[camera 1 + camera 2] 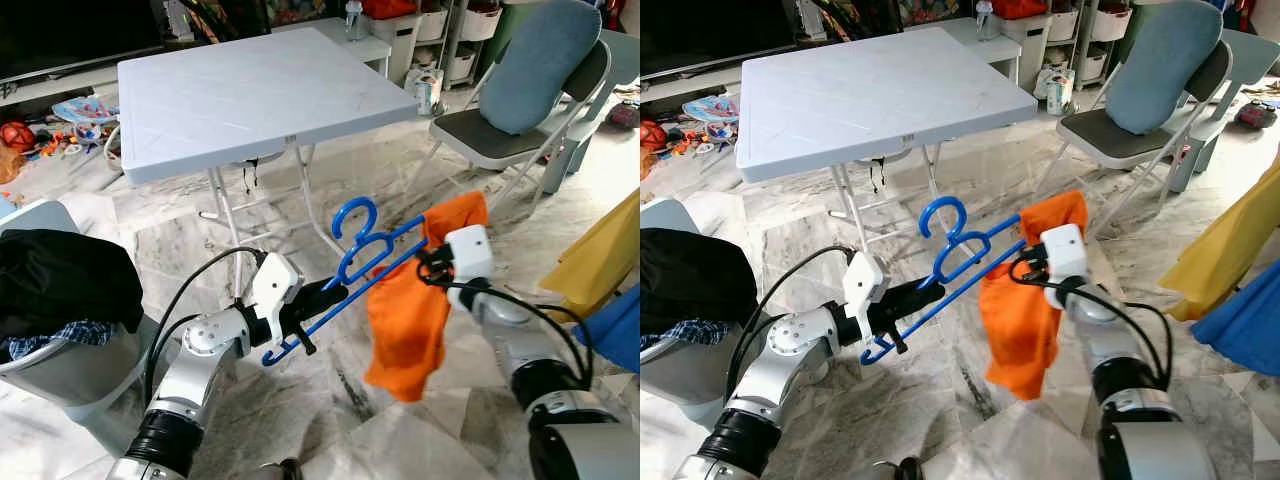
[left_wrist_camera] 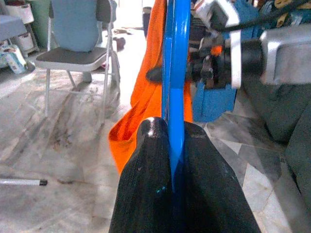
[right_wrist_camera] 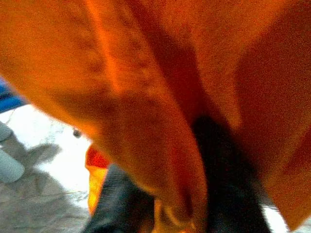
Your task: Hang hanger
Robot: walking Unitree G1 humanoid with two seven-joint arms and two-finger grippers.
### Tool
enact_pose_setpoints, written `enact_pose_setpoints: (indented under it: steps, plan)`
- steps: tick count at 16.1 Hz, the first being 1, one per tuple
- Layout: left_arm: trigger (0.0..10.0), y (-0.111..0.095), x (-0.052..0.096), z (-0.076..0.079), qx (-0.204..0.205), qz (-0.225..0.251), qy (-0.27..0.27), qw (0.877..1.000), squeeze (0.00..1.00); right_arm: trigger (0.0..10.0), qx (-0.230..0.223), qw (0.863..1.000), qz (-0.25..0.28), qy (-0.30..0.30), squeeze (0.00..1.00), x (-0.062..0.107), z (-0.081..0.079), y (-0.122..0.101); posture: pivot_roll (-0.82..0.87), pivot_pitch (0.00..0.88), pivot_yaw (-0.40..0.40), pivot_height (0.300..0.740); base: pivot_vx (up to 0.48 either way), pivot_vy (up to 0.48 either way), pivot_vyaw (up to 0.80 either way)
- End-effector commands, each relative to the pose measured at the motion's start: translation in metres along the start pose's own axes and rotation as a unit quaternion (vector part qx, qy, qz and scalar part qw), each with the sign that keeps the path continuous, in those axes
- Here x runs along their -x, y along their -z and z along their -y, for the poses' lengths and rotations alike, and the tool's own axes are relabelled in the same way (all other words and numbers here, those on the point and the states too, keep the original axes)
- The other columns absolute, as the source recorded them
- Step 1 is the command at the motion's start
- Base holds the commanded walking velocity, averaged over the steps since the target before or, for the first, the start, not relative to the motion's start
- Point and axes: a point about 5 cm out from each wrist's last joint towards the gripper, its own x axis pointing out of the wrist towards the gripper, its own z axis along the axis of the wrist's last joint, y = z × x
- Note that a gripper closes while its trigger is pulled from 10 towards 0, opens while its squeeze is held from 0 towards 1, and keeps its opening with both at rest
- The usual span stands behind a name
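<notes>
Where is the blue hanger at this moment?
In the left eye view the blue hanger is held in the air between both arms, in front of the white folding table: the left gripper clamps one end, and the orange garment drapes the other.

Head views bright, even daylight, sharp. Left wrist view backlit, glare at far floor. Right wrist view dim, blurred, orange cloth [image 3: 160, 87] out of focus.

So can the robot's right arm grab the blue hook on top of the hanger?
Probably not right now. The right gripper is busy holding the orange cloth on the blue hanger, though the hook itself sits uncovered.
</notes>
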Motion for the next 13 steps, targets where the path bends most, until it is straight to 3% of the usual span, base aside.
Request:
enact_pose_setpoints:
  steps: [1,8,13]
  plan:
    - [0.0,-0.006,0.002,-0.009,-0.018,0.005,-0.021,1.000,0.00,0.0,-0.004,1.000,0.015,0.011,0.00,-0.002,0.006,-0.010,-0.11,0.000,0.051,0.740,0.000,0.000,0.00]
    - [0.0,0.011,0.014,-0.027,-0.036,-0.048,-0.087,0.994,0.00,0.0,-0.011,0.999,0.038,0.000,0.00,-0.001,0.019,-0.023,-0.11,0.000,0.047,0.740,0.000,0.000,0.00]
    - [0.0,0.022,0.018,-0.011,-0.070,-0.080,-0.032,0.994,0.00,0.0,-0.044,0.993,0.086,0.065,0.00,-0.011,0.021,-0.053,-0.11,0.000,0.047,0.740,0.000,0.000,0.00]
